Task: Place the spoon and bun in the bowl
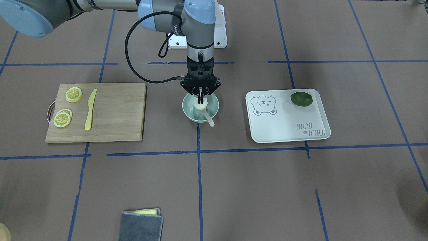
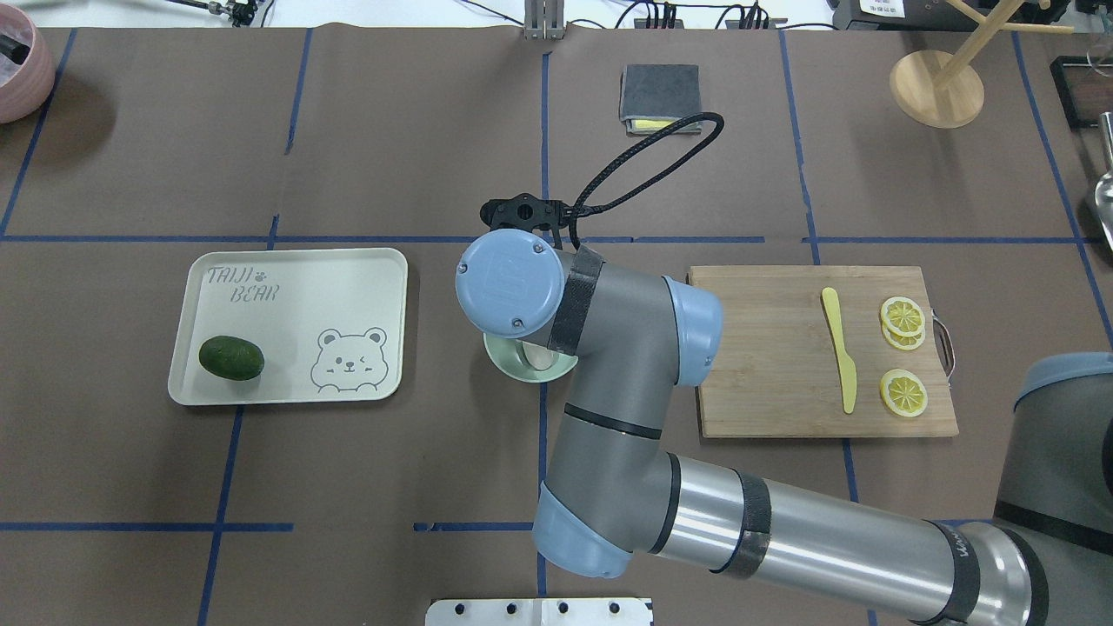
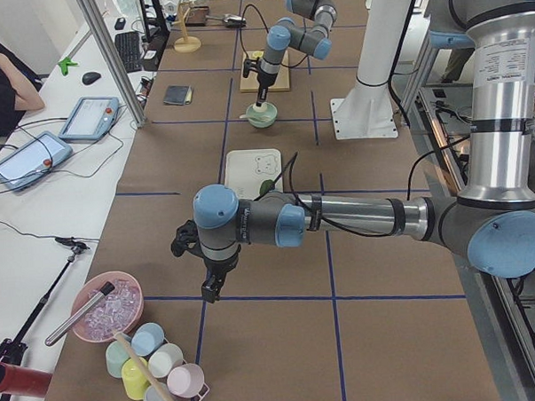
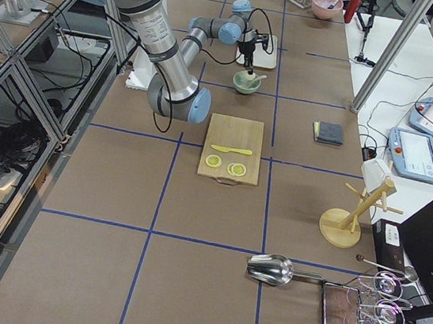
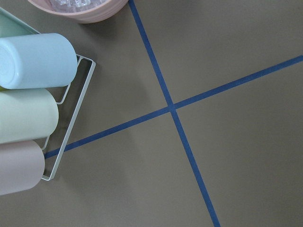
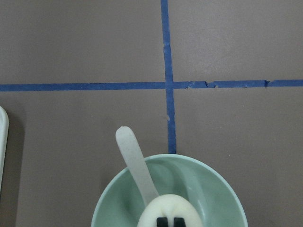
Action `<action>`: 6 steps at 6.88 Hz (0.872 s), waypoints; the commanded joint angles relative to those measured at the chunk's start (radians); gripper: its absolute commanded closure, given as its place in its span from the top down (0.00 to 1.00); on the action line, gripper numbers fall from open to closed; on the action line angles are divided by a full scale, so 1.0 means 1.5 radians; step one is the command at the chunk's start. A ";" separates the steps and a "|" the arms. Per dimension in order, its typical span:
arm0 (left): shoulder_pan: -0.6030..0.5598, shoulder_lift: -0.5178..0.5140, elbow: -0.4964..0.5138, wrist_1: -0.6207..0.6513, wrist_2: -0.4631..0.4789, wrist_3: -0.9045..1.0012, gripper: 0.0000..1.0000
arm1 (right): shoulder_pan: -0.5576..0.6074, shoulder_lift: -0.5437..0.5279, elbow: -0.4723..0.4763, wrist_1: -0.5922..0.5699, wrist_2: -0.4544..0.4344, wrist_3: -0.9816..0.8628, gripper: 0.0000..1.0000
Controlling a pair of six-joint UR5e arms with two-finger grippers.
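The mint-green bowl (image 1: 188, 107) stands at the table's middle. The off-white spoon (image 1: 208, 118) lies in it, its handle sticking out over the rim. The white bun (image 1: 200, 106) sits in the bowl beside the spoon. My right gripper (image 1: 200, 99) hangs straight down over the bowl, its fingers close together on the bun's top. In the right wrist view the bun (image 6: 166, 209), the spoon (image 6: 135, 161) and the bowl (image 6: 108, 208) show, with two black fingertips (image 6: 162, 221) on the bun. My left gripper (image 3: 213, 286) is far off near the cups; I cannot tell its state.
A white bear-print tray (image 1: 284, 127) with a green avocado (image 1: 301, 99) lies on one side of the bowl. A wooden board (image 1: 117, 113) with lemon slices (image 1: 73, 94) and a yellow knife (image 1: 90, 109) lies on the other. A folded grey cloth (image 1: 140, 226) lies further off.
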 commanded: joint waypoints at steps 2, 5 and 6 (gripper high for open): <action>0.000 0.000 0.006 0.000 0.000 0.000 1.00 | 0.022 -0.071 0.122 -0.003 0.008 -0.031 1.00; 0.000 0.002 0.002 0.004 0.003 -0.001 1.00 | 0.246 -0.182 0.187 -0.003 0.217 -0.304 1.00; 0.000 0.001 0.001 0.008 0.004 -0.002 1.00 | 0.330 -0.239 0.186 -0.001 0.279 -0.429 1.00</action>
